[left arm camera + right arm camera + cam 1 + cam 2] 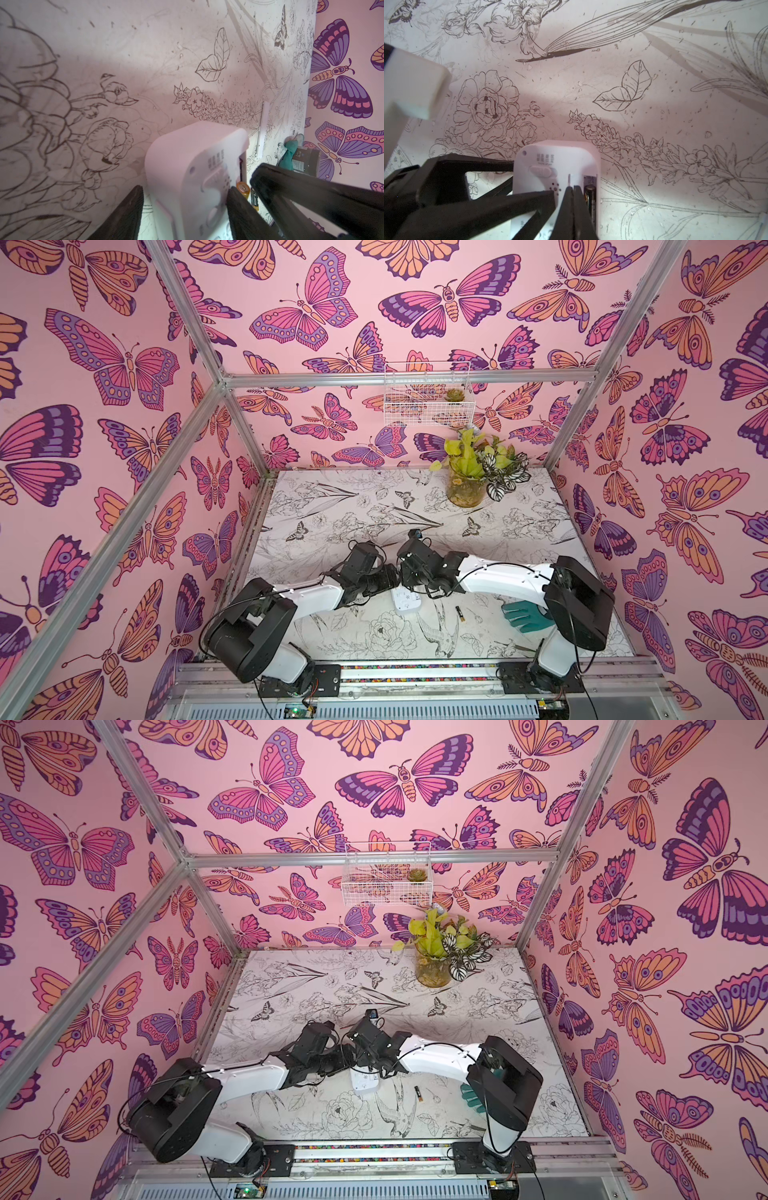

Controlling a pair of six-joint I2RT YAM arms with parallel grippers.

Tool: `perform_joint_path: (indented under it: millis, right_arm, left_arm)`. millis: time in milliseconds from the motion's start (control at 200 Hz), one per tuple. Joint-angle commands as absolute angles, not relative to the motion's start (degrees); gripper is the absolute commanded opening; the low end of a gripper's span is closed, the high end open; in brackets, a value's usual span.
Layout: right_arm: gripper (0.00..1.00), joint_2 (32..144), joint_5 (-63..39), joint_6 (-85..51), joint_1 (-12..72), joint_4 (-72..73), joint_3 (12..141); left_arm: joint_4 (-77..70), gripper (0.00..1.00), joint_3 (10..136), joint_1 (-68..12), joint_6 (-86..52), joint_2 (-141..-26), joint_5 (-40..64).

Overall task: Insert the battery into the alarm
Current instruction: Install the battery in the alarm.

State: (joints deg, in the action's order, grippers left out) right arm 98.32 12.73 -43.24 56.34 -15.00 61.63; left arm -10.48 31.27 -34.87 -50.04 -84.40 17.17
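Observation:
The white alarm sits back side up between the fingers of my left gripper, which is shut on it. Its battery compartment is open, and a battery with a gold end lies in it. My right gripper is shut and holds nothing. Its tips rest on the alarm's back beside the compartment. In both top views the alarm shows under the two wrists at the table's near middle. A second battery lies loose on the table to its right.
A teal glove lies under the right arm near the right wall. A jar of plants stands at the back right, and a wire basket hangs on the back wall. A thin white strip lies on the table beyond the alarm.

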Motion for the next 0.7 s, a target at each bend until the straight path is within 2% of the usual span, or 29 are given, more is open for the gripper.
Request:
perform_joint_path:
  millis: [0,696]
  right_arm:
    - [0.03,99.0,12.0,-42.8,56.2,-16.3,61.3]
    - [0.02,98.9,13.3,-43.3,58.1,-17.3,57.9]
  left_arm:
    - [-6.9,0.65,29.6,-34.7,-50.0,-86.1,16.5]
    - [-6.8,0.65,29.4,-34.7,-50.1,-87.0,15.9]
